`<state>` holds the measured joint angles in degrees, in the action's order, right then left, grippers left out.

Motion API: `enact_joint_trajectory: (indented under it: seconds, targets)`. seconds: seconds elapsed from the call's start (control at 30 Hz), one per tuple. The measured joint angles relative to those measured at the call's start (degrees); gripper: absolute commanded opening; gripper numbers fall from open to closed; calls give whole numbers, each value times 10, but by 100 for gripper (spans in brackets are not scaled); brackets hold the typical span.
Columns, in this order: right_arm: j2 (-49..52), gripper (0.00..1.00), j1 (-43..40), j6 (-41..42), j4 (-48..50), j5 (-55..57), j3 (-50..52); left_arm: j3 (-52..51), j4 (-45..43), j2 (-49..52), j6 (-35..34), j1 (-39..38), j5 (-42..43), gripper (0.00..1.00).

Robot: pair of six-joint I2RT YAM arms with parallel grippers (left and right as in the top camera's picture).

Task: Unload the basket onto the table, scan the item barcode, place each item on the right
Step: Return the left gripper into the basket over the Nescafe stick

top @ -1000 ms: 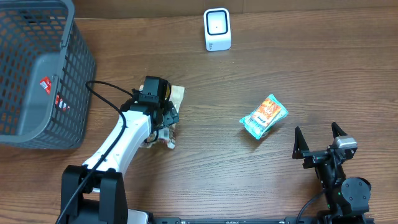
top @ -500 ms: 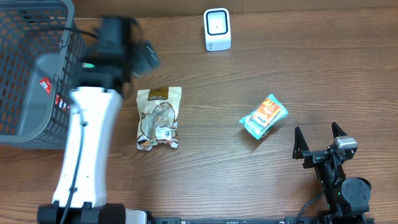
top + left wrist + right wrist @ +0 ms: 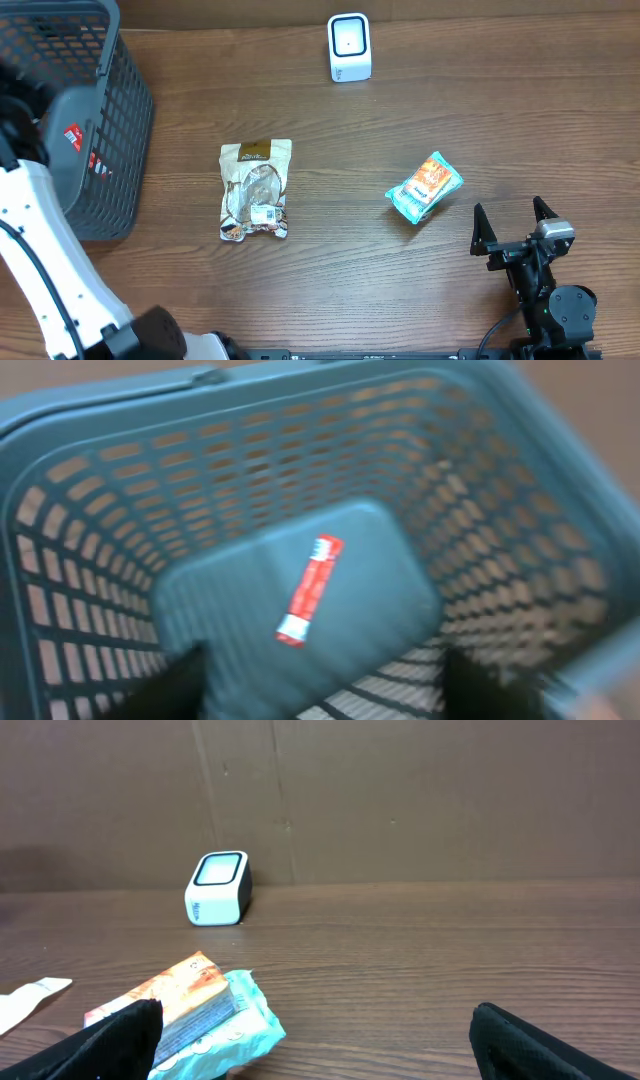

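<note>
Brown snack pouch [image 3: 255, 190] lies flat on the tabletop [image 3: 330, 270], open wood all around, well apart from the scanner [image 3: 349, 47]. Left end effector [image 3: 320, 672] hangs parted, empty, over the grey basket [image 3: 125, 130]; right end effector [image 3: 508, 207] wide, empty, near edge.

Wooden table [image 3: 500, 120] bears grey basket [image 3: 120, 130], white scanner [image 3: 349, 46], brown pouch [image 3: 255, 190], teal packet [image 3: 425, 186], perhaps snacks.

Reach on the left: left arm [image 3: 38, 235] runs as a long white link trailing back behind its blurred wrist. The left gripper [image 3: 330, 680] points downward, fingers [image 3: 170, 685] blurred, jaws apart. The right arm [image 3: 548, 295] sits folded low behind the right gripper [image 3: 509, 215], which is held level with its jaws spread wide.
</note>
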<state>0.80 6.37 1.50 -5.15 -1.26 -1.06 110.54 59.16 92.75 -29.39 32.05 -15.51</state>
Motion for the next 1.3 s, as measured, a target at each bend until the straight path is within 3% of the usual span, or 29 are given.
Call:
enact_joint_trajectory:
  seconds: [0.3, 0.4, 0.47, 0.5, 0.8, 1.3]
  targets:
    - [0, 100, 0, 0, 0, 0, 0, 0, -9, 150, 39, 26, 6, 4]
    - [0, 100, 0, 0, 0, 0, 0, 0, -11, 196, 95, 26, 41, 15]
    - [0, 100, 0, 0, 0, 0, 0, -1, -11, 219, 146, 26, 78, 4]
    - [0, 100, 0, 0, 0, 0, 0, -2, -10, 229, 170, 26, 101, 4]
    - [0, 100, 0, 0, 0, 0, 0, -2, -8, 246, 294, 51, 192, 4]
    - [0, 100, 0, 0, 0, 0, 0, -2, -17, 249, 361, 97, 292, 4]
